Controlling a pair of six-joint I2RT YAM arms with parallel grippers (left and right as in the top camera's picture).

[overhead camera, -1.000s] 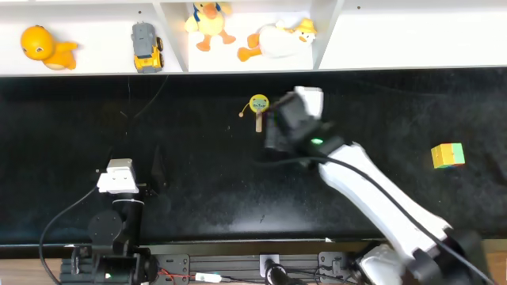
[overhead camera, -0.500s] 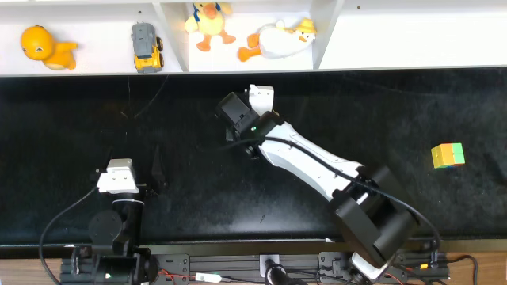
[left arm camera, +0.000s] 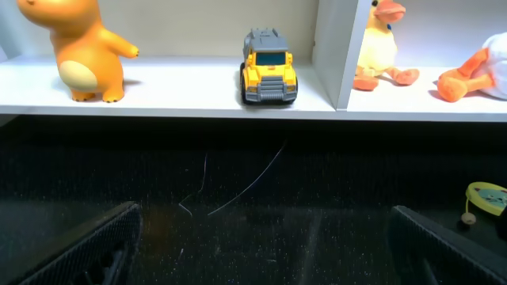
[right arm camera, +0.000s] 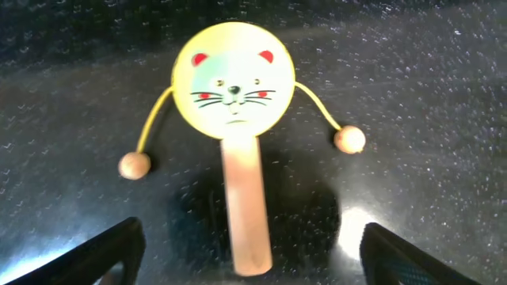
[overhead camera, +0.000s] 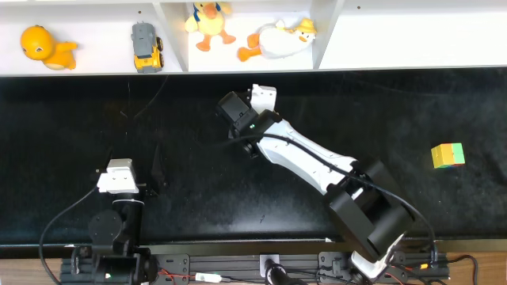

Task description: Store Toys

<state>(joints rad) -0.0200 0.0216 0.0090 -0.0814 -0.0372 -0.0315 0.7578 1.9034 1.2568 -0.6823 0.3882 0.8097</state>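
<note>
A yellow rattle drum [right arm camera: 234,79] with a cat face, a wooden handle and two beads on strings lies flat on the black table. My right gripper [right arm camera: 252,231] hangs open just above it, one finger on each side of the handle, touching nothing. In the top view the right gripper [overhead camera: 238,117] sits near the centre and hides the toy. The left wrist view catches the rattle drum [left arm camera: 485,198] at its edge. My left gripper [left arm camera: 265,233] is open and empty, well above the table and facing the shelf; the left arm [overhead camera: 119,178] stands at the near left.
A white shelf [overhead camera: 95,65] runs along the table's far edge. It holds an orange figure [overhead camera: 47,46], a yellow truck [overhead camera: 146,47], a yellow plush duck [overhead camera: 210,22] and a white plush duck [overhead camera: 277,39]. A coloured cube [overhead camera: 447,155] lies far right.
The right arm has swung left across the table, and its wrist now covers the rattle in the top view. Over the last half second it barely shifted. The left arm kept still.
</note>
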